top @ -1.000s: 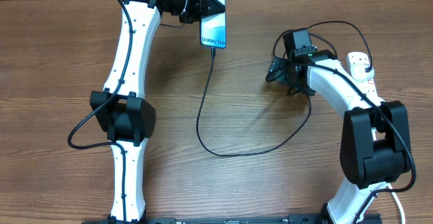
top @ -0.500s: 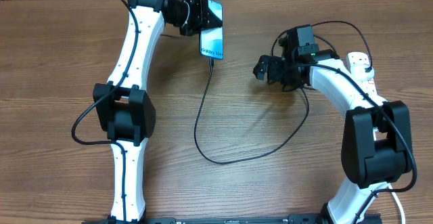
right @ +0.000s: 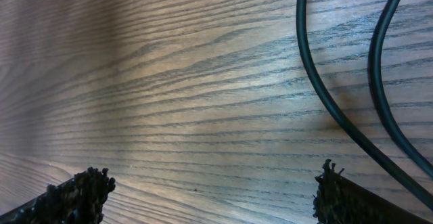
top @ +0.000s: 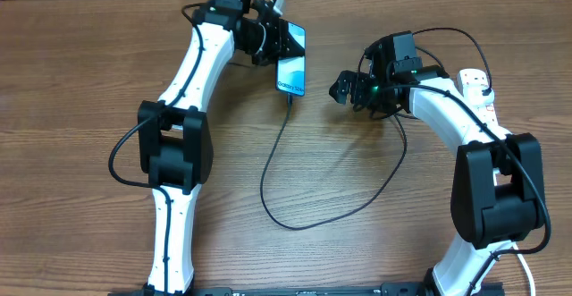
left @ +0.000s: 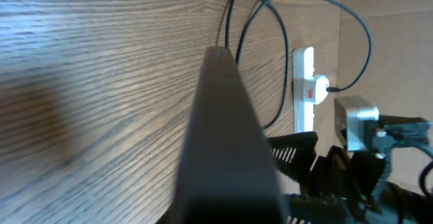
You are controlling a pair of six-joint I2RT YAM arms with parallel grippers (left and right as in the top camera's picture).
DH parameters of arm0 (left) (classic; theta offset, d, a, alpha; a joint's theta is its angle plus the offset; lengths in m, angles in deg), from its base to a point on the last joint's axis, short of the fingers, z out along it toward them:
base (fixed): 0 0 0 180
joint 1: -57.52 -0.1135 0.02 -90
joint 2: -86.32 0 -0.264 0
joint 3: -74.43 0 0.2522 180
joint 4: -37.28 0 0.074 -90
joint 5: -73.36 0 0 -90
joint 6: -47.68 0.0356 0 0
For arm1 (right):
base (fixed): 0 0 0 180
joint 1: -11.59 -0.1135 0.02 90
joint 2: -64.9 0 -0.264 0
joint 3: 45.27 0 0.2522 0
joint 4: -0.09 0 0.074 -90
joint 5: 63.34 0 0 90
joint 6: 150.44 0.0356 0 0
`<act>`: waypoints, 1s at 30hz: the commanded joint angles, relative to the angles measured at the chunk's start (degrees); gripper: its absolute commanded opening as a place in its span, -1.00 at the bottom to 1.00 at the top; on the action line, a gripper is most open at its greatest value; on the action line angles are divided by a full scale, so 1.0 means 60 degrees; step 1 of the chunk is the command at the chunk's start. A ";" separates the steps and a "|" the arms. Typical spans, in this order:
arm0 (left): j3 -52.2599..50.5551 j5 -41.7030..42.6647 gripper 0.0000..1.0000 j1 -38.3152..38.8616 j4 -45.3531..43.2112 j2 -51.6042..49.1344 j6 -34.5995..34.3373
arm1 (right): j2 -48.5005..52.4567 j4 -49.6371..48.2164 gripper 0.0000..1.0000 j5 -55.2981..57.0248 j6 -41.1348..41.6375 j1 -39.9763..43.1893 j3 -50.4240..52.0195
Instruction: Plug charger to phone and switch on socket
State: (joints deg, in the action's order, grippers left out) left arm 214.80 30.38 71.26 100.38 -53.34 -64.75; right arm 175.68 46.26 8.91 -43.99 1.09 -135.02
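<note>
Pinching phone [top: 291, 60] by its edge in left hand [top: 273, 44], lifted off surface [top: 80, 81].
Likely sparing seemingly plugged-in charger [top: 266, 166] strain; hovering right hand [top: 350, 88] spread, empty, near socket [top: 480, 90] for switch.

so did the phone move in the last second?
Yes. In the overhead view the phone, held in the left gripper, has shifted right, closer to the socket, and a little lower in the frame.

1 phone [top: 291, 61], 1 charger [top: 268, 153], 1 socket [top: 475, 83], 2 claws: left claw [top: 275, 42], right claw [top: 343, 89], 1 tabletop [top: 71, 108].
</note>
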 commanded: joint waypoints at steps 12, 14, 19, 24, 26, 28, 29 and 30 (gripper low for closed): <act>-0.1545 0.0138 -0.92 0.0164 -0.1366 0.0040 -0.1158 | -0.0339 -0.0157 0.99 -0.0058 0.0546 0.0087 -0.0222; -0.1694 0.0135 -0.91 0.0200 -0.1457 0.0040 -0.1239 | -0.0339 -0.0171 1.00 -0.0058 0.0550 0.0087 -0.0222; -0.2044 0.0131 -0.92 0.0277 -0.1639 0.0040 -0.1275 | -0.0339 -0.0182 1.00 -0.0058 0.0546 0.0087 -0.0222; -0.2401 0.0135 -0.92 0.0375 -0.2014 0.0040 -0.1603 | -0.0339 -0.0182 0.99 -0.0058 0.0550 0.0087 -0.0222; -0.2524 0.0131 -0.92 0.0459 -0.2197 0.0040 -0.1657 | -0.0339 -0.0182 1.00 -0.0058 0.0546 0.0087 -0.0222; -0.2645 0.0131 -0.92 0.0546 -0.2393 0.0040 -0.1661 | -0.0339 -0.0182 0.99 -0.0058 0.0546 0.0087 -0.0222; -0.2652 0.0127 -0.92 0.0594 -0.2419 0.0040 -0.1661 | -0.0339 -0.0182 1.00 -0.0058 0.0546 0.0087 -0.0222; -0.2656 0.0109 -0.91 0.0627 -0.2433 0.0040 -0.1661 | -0.0339 -0.0182 1.00 -0.0058 0.0546 0.0087 -0.0222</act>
State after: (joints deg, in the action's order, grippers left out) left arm 199.11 29.94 73.75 86.46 -53.34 -73.76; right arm 175.68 45.42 8.88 -40.95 1.11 -135.02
